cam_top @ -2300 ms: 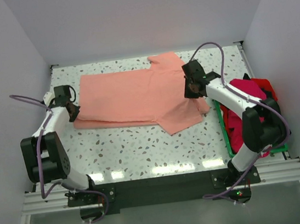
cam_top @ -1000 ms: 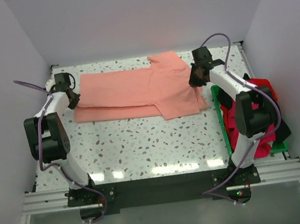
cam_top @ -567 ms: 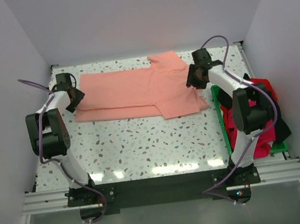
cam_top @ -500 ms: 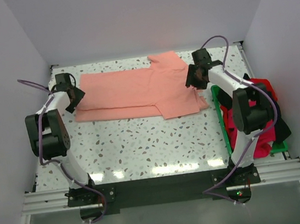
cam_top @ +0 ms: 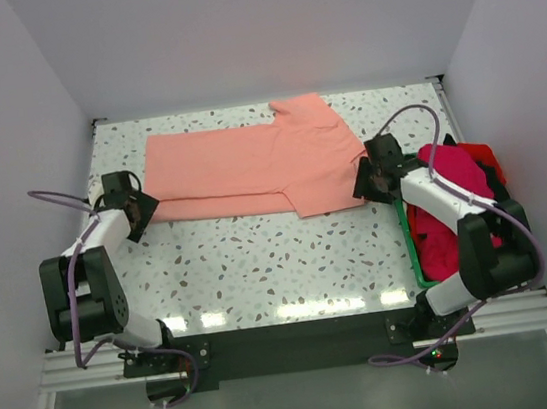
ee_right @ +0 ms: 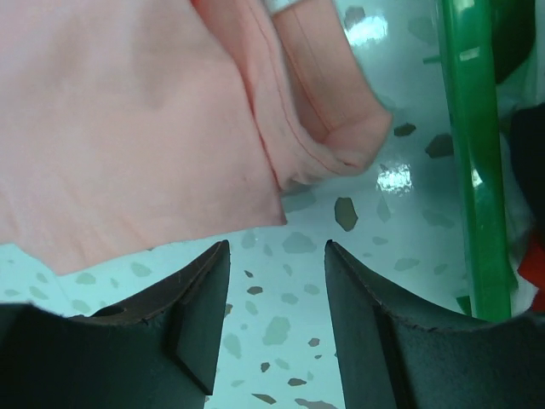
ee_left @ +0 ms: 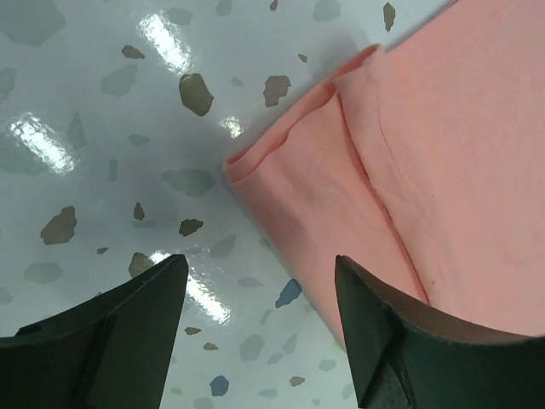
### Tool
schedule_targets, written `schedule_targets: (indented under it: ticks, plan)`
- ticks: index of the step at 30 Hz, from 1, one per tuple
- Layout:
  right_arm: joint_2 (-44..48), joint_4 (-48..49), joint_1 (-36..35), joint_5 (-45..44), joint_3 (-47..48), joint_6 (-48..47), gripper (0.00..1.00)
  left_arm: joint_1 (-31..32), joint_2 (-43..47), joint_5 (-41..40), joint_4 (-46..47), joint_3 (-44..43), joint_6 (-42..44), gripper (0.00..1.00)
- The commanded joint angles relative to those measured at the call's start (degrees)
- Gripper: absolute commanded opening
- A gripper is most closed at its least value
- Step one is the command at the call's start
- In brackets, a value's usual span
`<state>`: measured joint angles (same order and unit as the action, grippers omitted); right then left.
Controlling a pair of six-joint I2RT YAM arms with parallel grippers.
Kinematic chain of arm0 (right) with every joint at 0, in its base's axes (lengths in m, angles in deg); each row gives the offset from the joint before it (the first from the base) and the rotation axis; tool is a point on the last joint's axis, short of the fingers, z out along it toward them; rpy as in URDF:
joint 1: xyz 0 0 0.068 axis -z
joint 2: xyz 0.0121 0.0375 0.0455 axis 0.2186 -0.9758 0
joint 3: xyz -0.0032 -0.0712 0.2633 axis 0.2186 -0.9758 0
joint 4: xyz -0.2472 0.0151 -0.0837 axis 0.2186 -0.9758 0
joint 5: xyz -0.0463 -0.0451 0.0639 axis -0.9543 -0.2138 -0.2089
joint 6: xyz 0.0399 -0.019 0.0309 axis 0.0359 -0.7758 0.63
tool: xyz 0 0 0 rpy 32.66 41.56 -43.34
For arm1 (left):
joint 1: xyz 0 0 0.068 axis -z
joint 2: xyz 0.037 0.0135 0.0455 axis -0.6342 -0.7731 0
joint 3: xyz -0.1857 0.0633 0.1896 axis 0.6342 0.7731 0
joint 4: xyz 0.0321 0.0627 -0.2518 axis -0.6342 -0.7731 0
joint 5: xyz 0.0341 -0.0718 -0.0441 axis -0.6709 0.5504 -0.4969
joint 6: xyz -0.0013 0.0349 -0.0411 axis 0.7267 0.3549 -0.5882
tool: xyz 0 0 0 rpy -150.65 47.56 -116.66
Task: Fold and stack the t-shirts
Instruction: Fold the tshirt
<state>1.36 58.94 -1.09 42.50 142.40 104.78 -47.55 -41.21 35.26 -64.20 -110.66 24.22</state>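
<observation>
A salmon-pink t-shirt (cam_top: 248, 165) lies flat on the speckled table, folded lengthwise, with one sleeve at the far right. My left gripper (cam_top: 144, 212) is open at the shirt's near-left corner, with nothing between its fingers. In the left wrist view that gripper (ee_left: 260, 261) hovers over bare table, and the folded corner (ee_left: 341, 170) lies just ahead of it. My right gripper (cam_top: 362, 191) is open at the near-right corner. In the right wrist view it (ee_right: 275, 247) is over bare table just short of the sleeve hem (ee_right: 336, 136). More t-shirts, magenta (cam_top: 454, 176), red and black, are heaped in the tray.
A green plastic tray (cam_top: 406, 237) stands along the table's right edge, and its rim (ee_right: 470, 128) runs close beside my right gripper. White walls enclose the table on the left, back and right.
Both grippers were shut at the shirt's ends close to its near side. They have opened, let go of the cloth, and drawn back toward the shirt's near corners.
</observation>
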Motion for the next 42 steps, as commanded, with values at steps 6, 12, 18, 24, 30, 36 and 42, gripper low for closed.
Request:
schedule_targets:
  ticks: [6, 12, 18, 24, 30, 36, 42]
  plan:
    - [-3.13, 9.41, 0.09, -0.07, -3.77, 4.3, 0.52, -0.25, 1.68, 3.02, 4.77, 1.51, -1.34, 0.74]
    - [-6.56, 12.67, 0.09, 3.0, -2.54, 6.5, 0.5, -0.25, 1.59, 3.64, 5.21, 1.33, -0.99, 0.73]
    - [-7.01, 13.64, 0.01, 4.84, -2.19, 7.64, 0.24, -0.16, 1.86, 3.81, 5.04, 1.16, -0.73, 0.73]
    - [-4.99, 11.79, 0.09, 6.43, 0.53, 7.64, 0.05, -0.16, 1.77, 3.81, 5.48, 1.24, -0.81, 0.73]
    - [-8.58, 7.84, 0.09, 8.62, 9.66, 7.03, 0.0, -0.16, 0.72, 4.17, 5.57, 1.07, -0.9, 0.73]
    - [-9.21, 5.82, 0.09, 8.46, 9.34, 5.53, 0.01, -0.25, -0.08, 4.6, 5.48, 0.89, -0.64, 0.73]
    - [-4.12, 6.16, 0.09, 6.7, 1.88, 4.31, 0.03, -0.25, -0.08, 4.52, 5.3, 0.72, -0.55, 0.73]
